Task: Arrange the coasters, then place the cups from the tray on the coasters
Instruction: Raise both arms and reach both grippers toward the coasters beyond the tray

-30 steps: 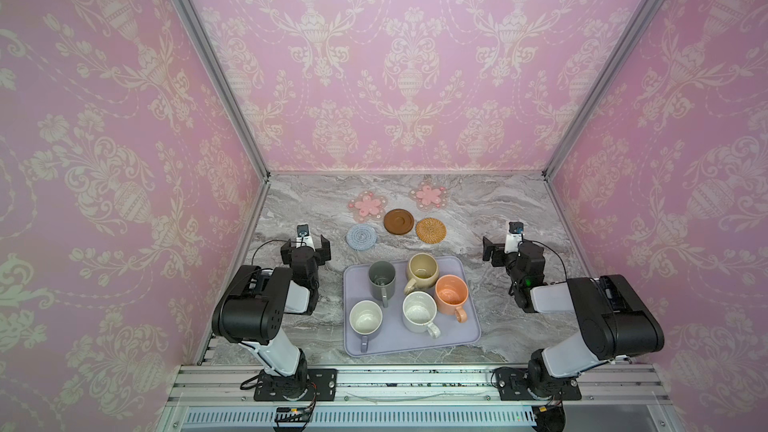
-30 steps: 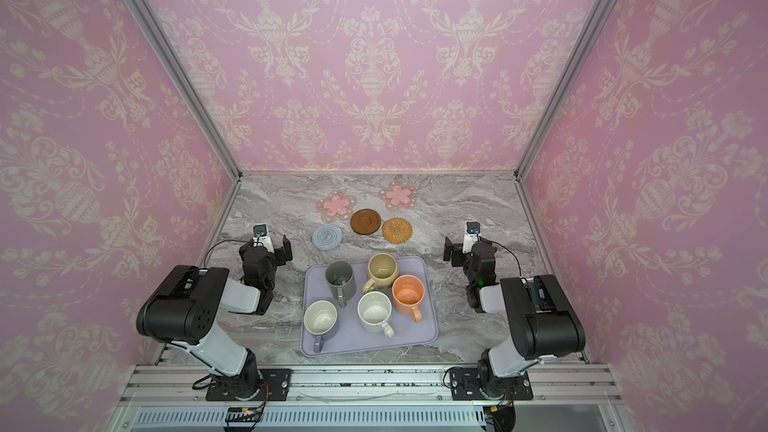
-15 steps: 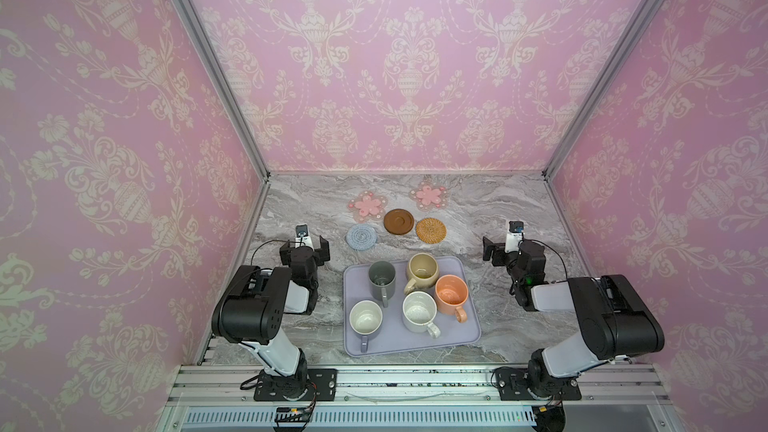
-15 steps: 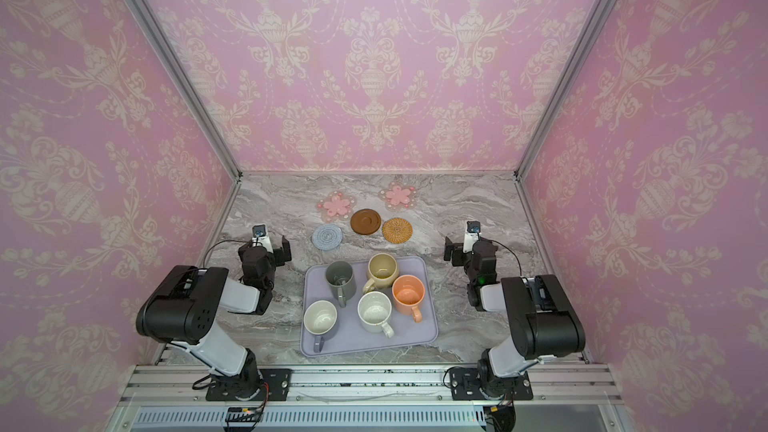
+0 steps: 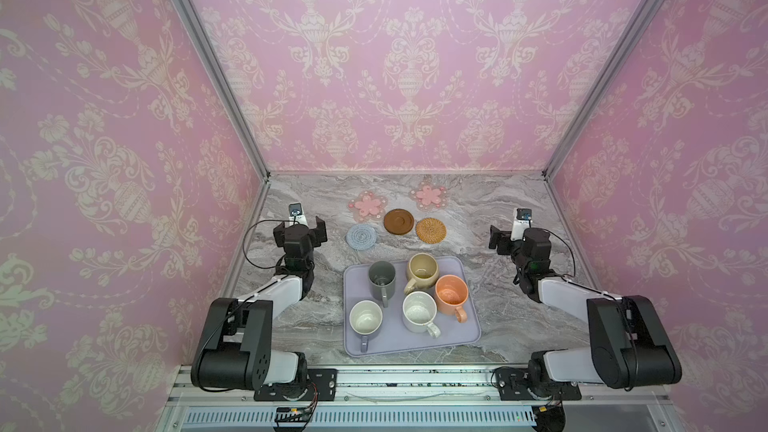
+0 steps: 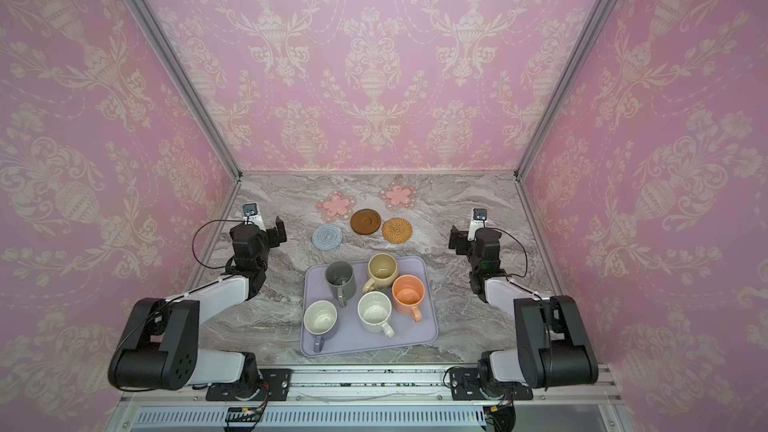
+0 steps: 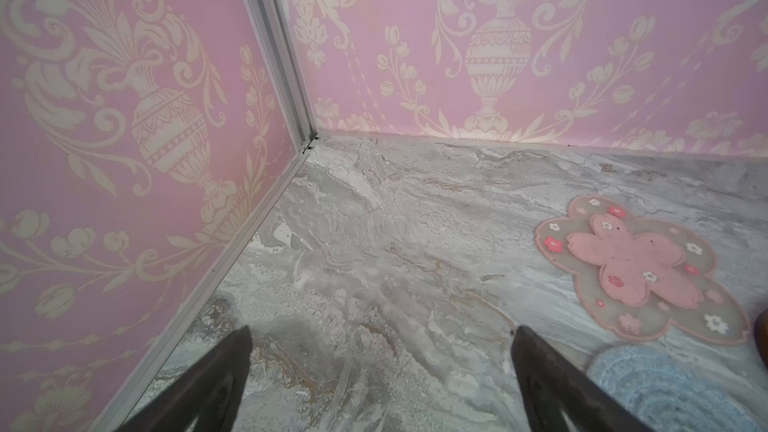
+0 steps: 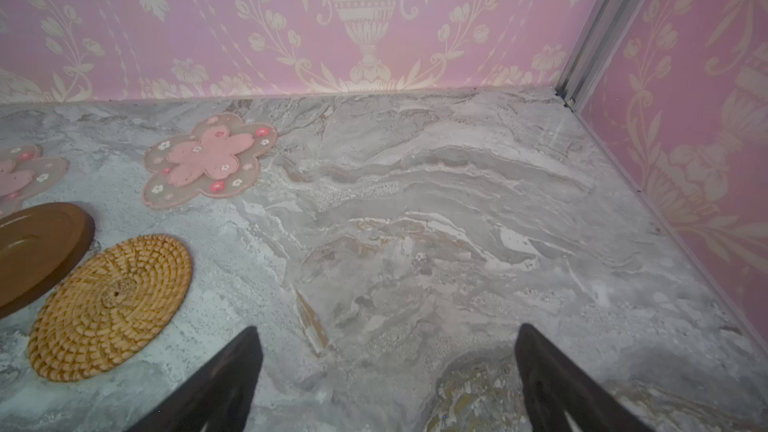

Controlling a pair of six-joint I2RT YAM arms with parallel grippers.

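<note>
Pink damask wallpaper [image 5: 415, 56] closes the cell on three sides, above a grey marble tabletop [image 5: 490, 209]. At the left, the left gripper [image 5: 299, 227] hovers low over bare marble, jaws spread wide and holding nothing. In the left wrist view its dark fingers [image 7: 208, 388] frame only stone. To its right lies the light blue crocheted coaster [image 5: 361, 236], the mat nearest to it, with open marble between them. Behind that mat sits the first pink flower coaster [image 5: 368, 204], just beside the dark brown disc [image 5: 399, 221]. The rattan coaster [image 5: 431, 229] comes next, and whether these mats touch cannot be told. The second pink flower coaster [image 5: 429, 196] lies farthest back, near the rear wall.

In front of this cluster, between the two arms, the lavender-grey tray [image 5: 399, 344] carries all five cups upright and crowded together. The lavender cup [image 5: 365, 320] stands front left with the dark grey cup [image 5: 381, 280] behind it. The white speckled cup [image 5: 419, 311] and the beige cup [image 5: 422, 270] fill the middle, and the orange cup [image 5: 451, 292] stands at the right.

At the right, the right gripper [image 5: 514, 238] hangs over bare marble, jaws wide apart and gripping nothing. Its fingers [image 8: 561, 388] point toward the rear wall. The rattan coaster lies well to its left, across open stone.
</note>
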